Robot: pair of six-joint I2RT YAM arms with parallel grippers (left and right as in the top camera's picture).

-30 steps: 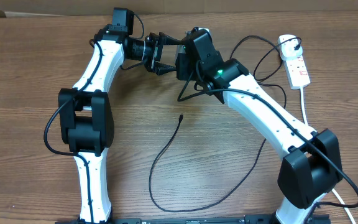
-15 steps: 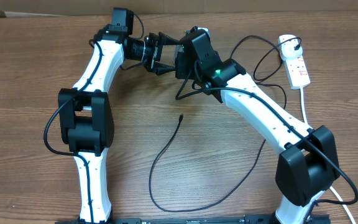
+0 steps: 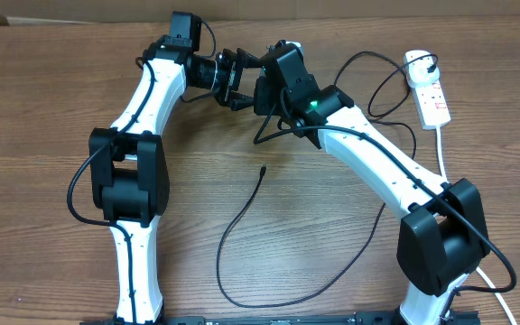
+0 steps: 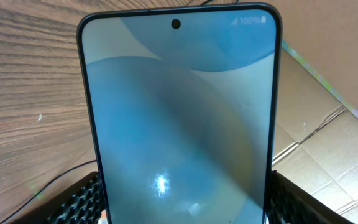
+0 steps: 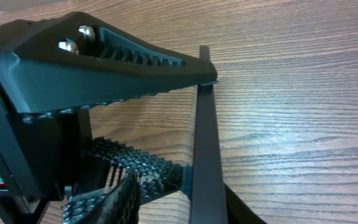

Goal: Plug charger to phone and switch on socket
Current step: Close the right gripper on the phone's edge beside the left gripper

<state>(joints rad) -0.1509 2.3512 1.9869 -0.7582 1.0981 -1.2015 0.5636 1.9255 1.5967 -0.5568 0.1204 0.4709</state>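
Note:
The phone (image 4: 179, 118), screen lit blue, fills the left wrist view. My left gripper (image 4: 179, 202) is shut on it, with a pad (image 4: 79, 199) on each long edge. In the overhead view the left gripper (image 3: 240, 81) meets the right gripper (image 3: 262, 90) at the far middle, and the right wrist hides the phone. In the right wrist view the phone shows edge-on (image 5: 207, 143). My right gripper (image 5: 188, 199) straddles that edge, open, with wood showing between one pad and the phone. The charger's tip (image 3: 263, 170) lies loose on the table. The socket (image 3: 431, 90) lies far right.
The charger cable loops across the near middle of the table (image 3: 228, 289) and runs up to a plug in the socket's far end (image 3: 420, 61). The thick white cord (image 3: 442, 149) trails along the right edge. Cardboard (image 3: 377, 7) stands behind the table.
The left arm has shifted a little to the right, bringing its gripper closer to the right gripper. The right wrist has edged slightly left. The cable on the table has not moved.

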